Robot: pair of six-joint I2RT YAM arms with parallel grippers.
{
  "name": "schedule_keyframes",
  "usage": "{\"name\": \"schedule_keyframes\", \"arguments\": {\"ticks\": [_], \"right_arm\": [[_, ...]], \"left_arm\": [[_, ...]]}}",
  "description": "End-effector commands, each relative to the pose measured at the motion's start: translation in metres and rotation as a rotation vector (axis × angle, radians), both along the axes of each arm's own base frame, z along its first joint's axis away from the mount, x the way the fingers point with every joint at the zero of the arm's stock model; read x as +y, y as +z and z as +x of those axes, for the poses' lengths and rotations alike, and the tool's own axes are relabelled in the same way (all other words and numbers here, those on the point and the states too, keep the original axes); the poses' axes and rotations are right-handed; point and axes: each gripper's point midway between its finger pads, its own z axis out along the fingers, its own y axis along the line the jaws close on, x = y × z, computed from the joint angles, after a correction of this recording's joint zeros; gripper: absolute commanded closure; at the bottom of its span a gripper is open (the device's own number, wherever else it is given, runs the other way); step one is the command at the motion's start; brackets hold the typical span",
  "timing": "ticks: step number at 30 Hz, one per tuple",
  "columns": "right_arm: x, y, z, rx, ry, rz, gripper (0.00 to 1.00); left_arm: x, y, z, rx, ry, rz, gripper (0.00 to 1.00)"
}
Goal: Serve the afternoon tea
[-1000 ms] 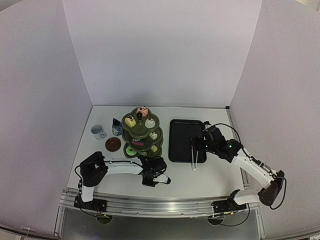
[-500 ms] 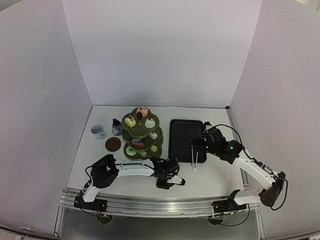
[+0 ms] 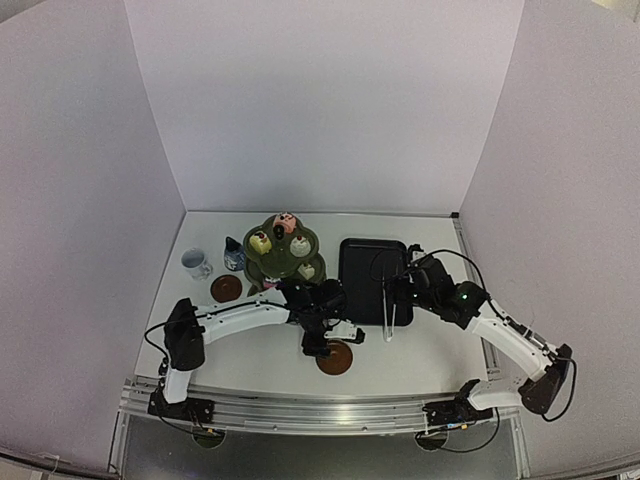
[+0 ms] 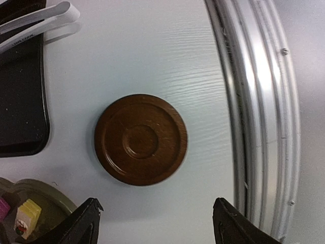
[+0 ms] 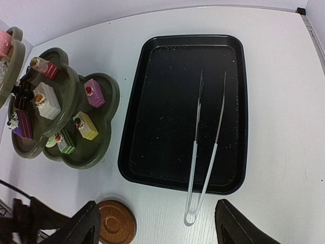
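white tabletop (image 3: pixel 410 368) between pale walls, where the left gripper (image 4: pixel 156 207) hangs with fingers spread wide, holding nothing, a brown coaster (image 4: pixel 140 139) lying flat just beyond its tips, while the right gripper (image 5: pixel 156 211) gapes equally wide above the tongs (image 5: pixel 195 170) on the black tray (image 5: pixel 152 101), green cake stand (image 5: pixel 104 147) off to its left.

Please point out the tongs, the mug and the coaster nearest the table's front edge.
tongs (image 5: pixel 192 170), right wrist view, white handle arm
mug (image 3: pixel 195 263), top view, body
front coaster (image 4: pixel 140 140), left wrist view, centre
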Motion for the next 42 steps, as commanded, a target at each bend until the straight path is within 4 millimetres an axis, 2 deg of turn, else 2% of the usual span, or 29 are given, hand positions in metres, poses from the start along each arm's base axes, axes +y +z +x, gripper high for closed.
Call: {"name": "schedule_keyframes", "arguments": {"ticks": [1,5,7,8,11,13,16,19,21,26,31,34,38,42], "right_arm": [[-0.006,0.007,-0.005,-0.028,-0.004,-0.007,0.25],[-0.005,0.005,-0.004,-0.025,0.004,-0.016,0.25],[-0.003,0.005,-0.003,-0.023,0.015,-0.019,0.25],[-0.002,0.006,-0.003,-0.025,0.019,-0.020,0.25],[-0.002,0.009,0.000,-0.037,0.017,-0.026,0.23],[-0.004,0.011,0.002,-0.046,0.009,-0.038,0.21],[-0.001,0.008,0.007,-0.044,0.012,-0.062,0.17],[0.000,0.007,0.013,-0.043,0.006,-0.087,0.16],[-0.007,0.005,0.018,-0.052,-0.039,-0.109,0.13],[-0.014,-0.002,0.027,-0.020,-0.077,-0.098,0.09],[-0.011,-0.002,0.030,-0.017,-0.060,-0.103,0.07],[-0.010,0.001,0.031,-0.024,-0.045,-0.110,0.06],[-0.007,0.000,0.032,-0.023,-0.023,-0.117,0.07],[-0.004,-0.002,0.034,-0.015,-0.004,-0.126,0.07]], "left_arm": [[0.082,0.055,-0.031,0.199,-0.011,0.028,0.21],[0.168,0.042,-0.049,0.297,-0.026,0.181,0.16],[0.207,0.031,-0.048,0.311,0.005,0.248,0.14],[0.223,0.025,-0.040,0.300,0.043,0.269,0.13],[0.266,0.011,0.001,0.232,0.202,0.272,0.01],[0.285,0.006,0.032,0.155,0.301,0.227,0.00],[0.308,0.005,0.097,-0.009,0.478,0.111,0.00],[0.321,0.011,0.143,-0.070,0.596,0.006,0.03],[0.320,0.008,0.159,-0.061,0.607,-0.037,0.04],[0.312,-0.010,0.174,-0.014,0.518,-0.098,0.03],[0.322,-0.034,0.196,0.005,0.491,-0.080,0.01],[0.324,-0.044,0.206,-0.005,0.462,-0.059,0.06],[0.319,-0.046,0.219,-0.013,0.461,-0.083,0.11],[0.326,-0.063,0.228,-0.026,0.475,-0.038,0.17]]}}
